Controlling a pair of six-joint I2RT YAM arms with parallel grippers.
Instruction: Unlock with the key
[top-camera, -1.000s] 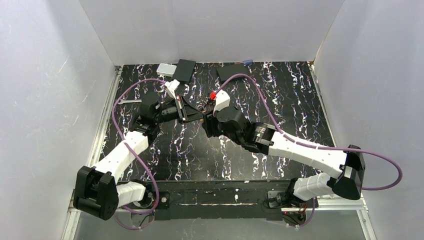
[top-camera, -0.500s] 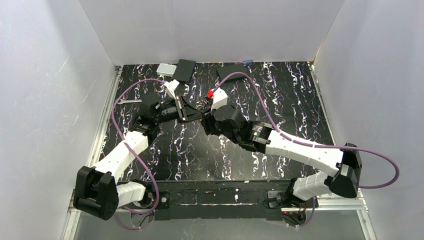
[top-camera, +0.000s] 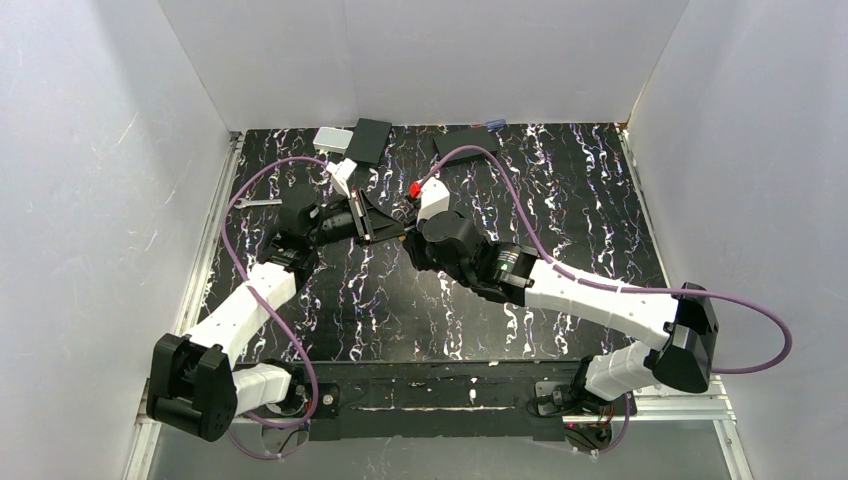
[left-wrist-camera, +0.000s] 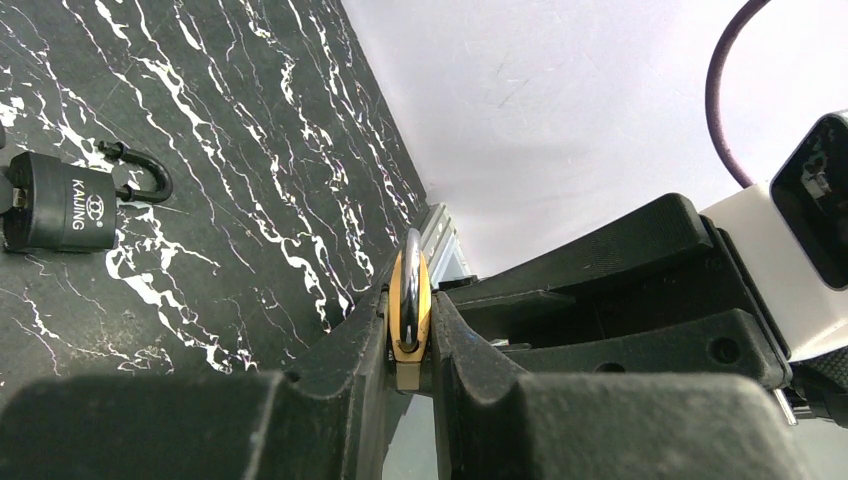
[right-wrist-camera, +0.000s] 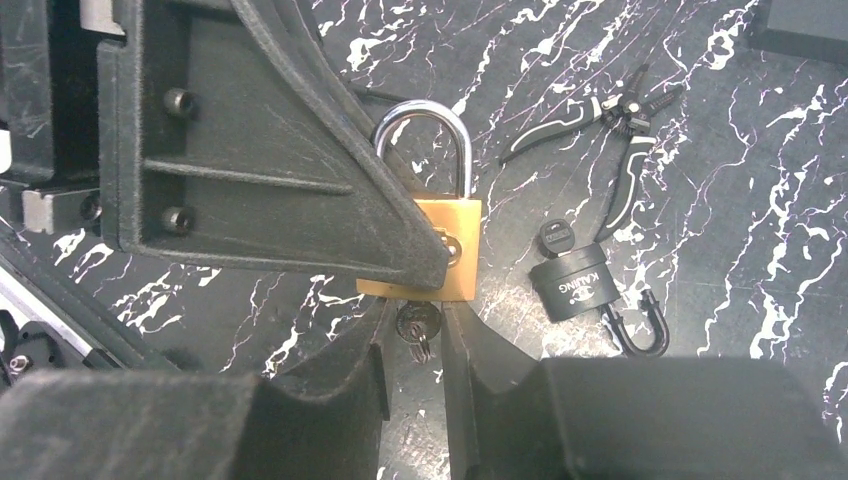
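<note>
Key seated in brass padlock; right jaws set at the key head, turn not yet made.

Right gripper (right-wrist-camera: 417, 335): jaws stand narrow either side of the key (right-wrist-camera: 418, 322) head; can't tell whether both pads bite. Key hangs at 6 o'clock of the brass padlock (right-wrist-camera: 462, 240), shackle at 12, still shut. Left gripper (left-wrist-camera: 410, 345) is pressed tight on the lock body, near 11 o'clock of the table (top-camera: 600, 200) middle. Advice: pinch the head squarely, twist about the key's own axis, no side pull, left clamp firm. Black padlock (right-wrist-camera: 575, 285) at 4 o'clock, pliers (right-wrist-camera: 600, 130) at 2, both apart.
</note>
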